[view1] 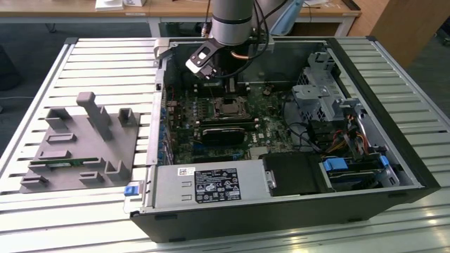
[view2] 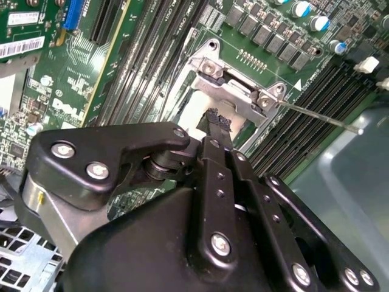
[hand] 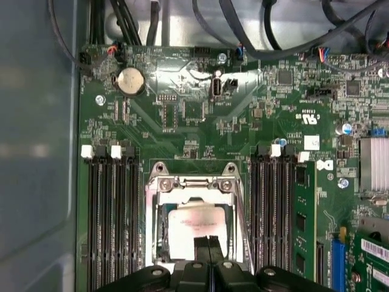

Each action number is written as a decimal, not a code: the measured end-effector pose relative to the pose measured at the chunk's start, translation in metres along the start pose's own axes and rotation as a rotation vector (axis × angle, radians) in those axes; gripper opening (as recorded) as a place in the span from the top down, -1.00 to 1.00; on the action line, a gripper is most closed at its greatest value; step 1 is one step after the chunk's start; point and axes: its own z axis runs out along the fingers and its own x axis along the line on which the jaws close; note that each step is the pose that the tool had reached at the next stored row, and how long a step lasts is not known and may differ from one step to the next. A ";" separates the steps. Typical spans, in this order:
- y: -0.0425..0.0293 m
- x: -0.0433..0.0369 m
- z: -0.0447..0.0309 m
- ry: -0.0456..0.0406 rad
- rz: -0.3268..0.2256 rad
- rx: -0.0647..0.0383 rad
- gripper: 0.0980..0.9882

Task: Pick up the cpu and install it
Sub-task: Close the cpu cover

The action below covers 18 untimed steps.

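The cpu [hand: 193, 226] is a small pale silvery square lying flat inside the metal socket frame [hand: 159, 182] on the green motherboard [hand: 200, 115]. In the second wrist view the cpu [view2: 193, 112] shows just beyond my black fingertips. My gripper [hand: 208, 246] hangs above the socket's near edge, fingers pressed together with nothing between them. The gripper [view2: 216, 121] looks the same from the other wrist camera. In the exterior view my arm [view1: 232, 21] reaches down into the open computer case above the socket [view1: 228, 108].
Memory slots [hand: 109, 213] flank the socket on both sides. A thin socket lever [view2: 316, 115] sticks out sideways. A black heatsink block [view1: 221, 134], power supply [view1: 204, 184] and drive cage [view1: 351, 168] fill the case. A grey fixture [view1: 77, 142] stands at the exterior view's left.
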 end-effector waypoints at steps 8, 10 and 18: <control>-0.0021 0.0000 0.0013 0.0000 0.000 0.000 0.98; -0.0031 0.0000 0.0015 0.0000 0.000 0.000 0.98; -0.0087 0.0000 0.0029 -0.0001 0.000 0.000 0.98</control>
